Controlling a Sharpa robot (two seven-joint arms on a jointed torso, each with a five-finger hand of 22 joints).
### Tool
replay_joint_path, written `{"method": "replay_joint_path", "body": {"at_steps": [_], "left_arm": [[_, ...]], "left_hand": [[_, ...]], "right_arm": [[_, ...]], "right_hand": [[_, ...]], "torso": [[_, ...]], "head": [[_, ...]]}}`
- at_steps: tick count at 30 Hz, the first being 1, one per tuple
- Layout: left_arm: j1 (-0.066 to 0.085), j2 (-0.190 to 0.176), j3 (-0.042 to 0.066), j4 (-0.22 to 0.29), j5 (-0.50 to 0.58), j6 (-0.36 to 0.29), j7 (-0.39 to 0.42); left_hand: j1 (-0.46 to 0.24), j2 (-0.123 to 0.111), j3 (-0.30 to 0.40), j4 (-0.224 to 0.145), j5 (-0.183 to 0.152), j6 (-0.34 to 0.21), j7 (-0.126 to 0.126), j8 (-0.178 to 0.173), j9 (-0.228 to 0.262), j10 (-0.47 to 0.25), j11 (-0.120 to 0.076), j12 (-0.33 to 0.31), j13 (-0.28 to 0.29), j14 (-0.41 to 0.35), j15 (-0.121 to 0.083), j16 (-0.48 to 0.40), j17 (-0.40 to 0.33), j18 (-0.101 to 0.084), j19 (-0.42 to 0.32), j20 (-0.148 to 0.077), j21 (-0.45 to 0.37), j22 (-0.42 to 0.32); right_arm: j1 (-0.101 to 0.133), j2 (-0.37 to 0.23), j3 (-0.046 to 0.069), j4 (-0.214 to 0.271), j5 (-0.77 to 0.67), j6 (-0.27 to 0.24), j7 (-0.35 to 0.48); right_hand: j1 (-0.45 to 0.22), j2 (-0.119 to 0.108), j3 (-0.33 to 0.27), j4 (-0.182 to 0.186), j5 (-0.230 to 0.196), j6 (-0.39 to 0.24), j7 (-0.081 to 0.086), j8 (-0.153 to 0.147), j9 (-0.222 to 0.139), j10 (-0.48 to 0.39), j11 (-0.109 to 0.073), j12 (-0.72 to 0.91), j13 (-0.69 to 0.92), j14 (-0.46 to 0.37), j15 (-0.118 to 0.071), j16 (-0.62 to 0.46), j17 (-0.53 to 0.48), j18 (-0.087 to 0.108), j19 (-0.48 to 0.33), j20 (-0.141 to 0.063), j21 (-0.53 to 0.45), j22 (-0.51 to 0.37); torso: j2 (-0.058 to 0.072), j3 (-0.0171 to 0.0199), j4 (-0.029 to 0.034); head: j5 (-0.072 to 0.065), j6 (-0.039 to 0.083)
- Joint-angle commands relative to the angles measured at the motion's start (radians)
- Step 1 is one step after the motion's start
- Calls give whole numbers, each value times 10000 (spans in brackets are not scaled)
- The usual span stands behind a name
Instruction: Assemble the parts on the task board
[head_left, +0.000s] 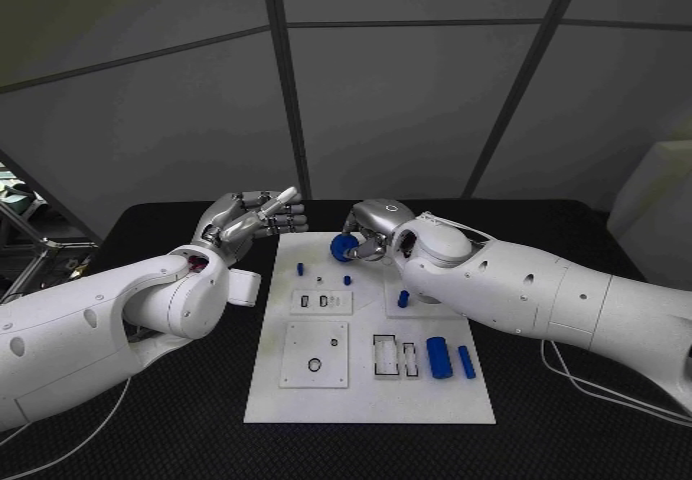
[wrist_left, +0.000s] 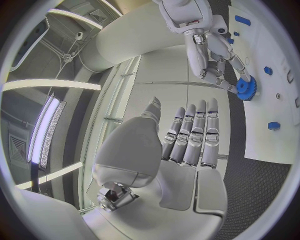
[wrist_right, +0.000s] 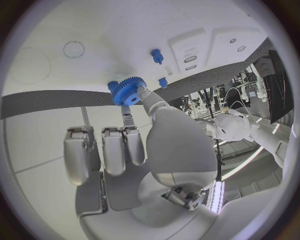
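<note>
The task board lies flat in the middle of the black table, its long side running away from the robot.

Right hand: positioned over the far edge of the board. It pinches a blue gear between the thumb and a fingertip. In the right wrist view the gear sits at the fingertips, toothed rim visible, just at the board's edge, while the other fingers lie side by side and hold nothing. The left wrist view shows the same hand with the gear at its tips, close above the white plate. Whether the gear touches the board cannot be told.

Left hand: raised beside the board's far left corner, above the table. Its fingers are straight and held close together, the thumb stands apart, and the hand holds nothing.

Parts on the board:
- Two blue cylinders lie side by side near the right edge, the left one thicker.
- A small blue peg stands near the left edge, behind a raised white block with slots.
- Another small blue piece stands just beside the right forearm.
- A second raised block carries a round ring mark.
</note>
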Motion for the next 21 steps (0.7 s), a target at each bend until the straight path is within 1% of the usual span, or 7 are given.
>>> {"method": "replay_joint_path", "body": {"at_steps": [1,4,12,21], "left_arm": [[18,22,12,-5,-43,121,30],[18,32,12,-16,-43,122,30],[18,40,12,-21,-43,124,25],[19,53,12,-28,-43,129,18]], "left_hand": [[7,86,-15,-49,63,57,51,-32,-11,67,-2,-35,-9,-46,26,-57,-15,-274,77,11,6,-15],[7,86,-15,-49,63,57,51,-32,-11,67,-2,-35,-9,-46,26,-57,-15,-274,77,11,6,-15],[13,96,-18,-65,62,60,49,-39,-14,71,-2,-44,-8,-52,28,-75,-17,-275,74,13,2,-21],[13,96,-18,-65,62,60,49,-39,-14,71,-2,-44,-8,-52,28,-75,-17,-275,74,13,2,-21]], "right_arm": [[20,103,-27,-105,-322,195,-95],[16,199,-53,-198,-329,236,-95],[13,323,-73,-379,-334,358,-69],[9,470,-80,-551,-335,594,45]], "right_hand": [[-68,-49,11,-31,24,280,-223,55,134,596,-84,34,1627,722,-49,45,1093,-150,1054,-46,64,2634],[-80,-56,11,-33,19,284,-221,50,135,594,-84,30,1624,720,-51,41,1083,-150,1054,-47,64,2634],[-120,-73,9,-32,3,271,-215,27,134,587,-82,16,1611,714,-53,28,1053,-150,1054,-51,64,2634],[-401,-232,-53,2,-142,67,-152,-147,93,551,-33,-48,1557,693,-19,-12,971,-150,1054,-36,64,2634]], "torso": [[-1,4,-12],[-2,9,-25],[-7,7,-29],[-3,14,-30]], "head": [[16,-15],[35,-21],[45,-41],[53,-55]]}}
